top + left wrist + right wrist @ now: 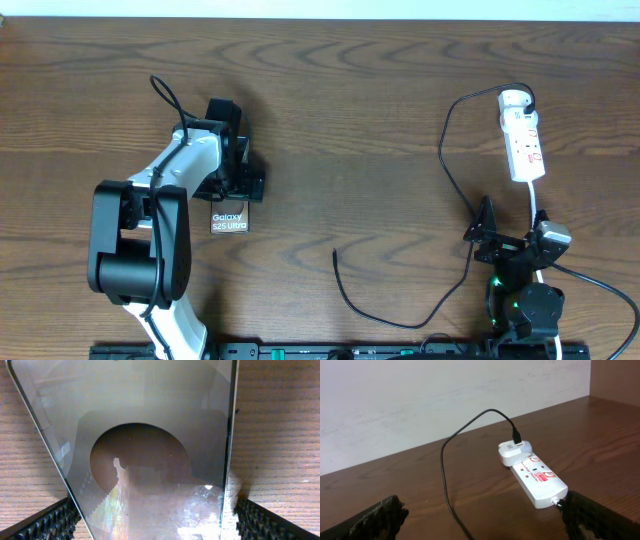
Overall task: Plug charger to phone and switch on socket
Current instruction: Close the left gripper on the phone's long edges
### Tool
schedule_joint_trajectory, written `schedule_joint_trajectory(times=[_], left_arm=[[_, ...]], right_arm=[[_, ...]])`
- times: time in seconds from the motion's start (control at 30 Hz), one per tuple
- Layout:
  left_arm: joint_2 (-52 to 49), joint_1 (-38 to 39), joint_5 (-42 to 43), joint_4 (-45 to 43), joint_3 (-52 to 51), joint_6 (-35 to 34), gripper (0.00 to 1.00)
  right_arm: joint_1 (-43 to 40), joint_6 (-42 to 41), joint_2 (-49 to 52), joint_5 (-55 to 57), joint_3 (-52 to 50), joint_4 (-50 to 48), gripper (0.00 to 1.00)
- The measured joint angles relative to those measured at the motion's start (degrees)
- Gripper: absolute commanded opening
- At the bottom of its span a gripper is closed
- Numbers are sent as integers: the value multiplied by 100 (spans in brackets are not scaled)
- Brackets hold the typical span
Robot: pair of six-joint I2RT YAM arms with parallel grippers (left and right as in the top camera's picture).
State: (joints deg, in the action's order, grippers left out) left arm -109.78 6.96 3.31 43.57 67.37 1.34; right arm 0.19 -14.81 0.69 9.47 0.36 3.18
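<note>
The phone (229, 221) lies flat on the table, a dark slab with white "Galaxy" lettering. My left gripper (236, 188) hovers over its far part, open, one finger on each side. In the left wrist view the glossy phone (150, 435) fills the frame between the ridged fingers (45, 522). The socket (523, 140) is a white power strip at the far right. The charger's black cable (452, 190) runs from a white adapter (512, 452) on the strip, and its plug tip (334, 253) lies free mid-table. My right gripper (515, 232) stands open just short of the socket (540, 480), holding nothing.
The strip's white cord (537, 205) runs toward the right arm's base. The black cable (445, 475) crosses the table between the right fingers. A pale wall (420, 400) borders the table's far edge. A dark rail (300, 352) runs along the front edge.
</note>
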Motion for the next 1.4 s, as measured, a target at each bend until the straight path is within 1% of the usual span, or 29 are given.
schedule_joint_trajectory(times=[0.33, 0.43, 0.93, 1.03, 1.2, 1.4], left_arm=[[2, 0, 0, -4, -4, 0, 100], [2, 0, 0, -7, -4, 0, 94], [2, 0, -2, -13, -4, 0, 93], [2, 0, -2, -15, -4, 0, 90], [2, 0, -2, -17, -4, 0, 89], [2, 0, -2, -20, -4, 0, 84]], right_arm=[[0, 0, 0, 0, 0, 0, 99], [0, 2, 0, 0, 0, 0, 99], [0, 0, 0, 0, 0, 0, 99], [0, 0, 0, 0, 0, 0, 99], [0, 2, 0, 0, 0, 0, 99], [0, 2, 0, 0, 0, 0, 99]])
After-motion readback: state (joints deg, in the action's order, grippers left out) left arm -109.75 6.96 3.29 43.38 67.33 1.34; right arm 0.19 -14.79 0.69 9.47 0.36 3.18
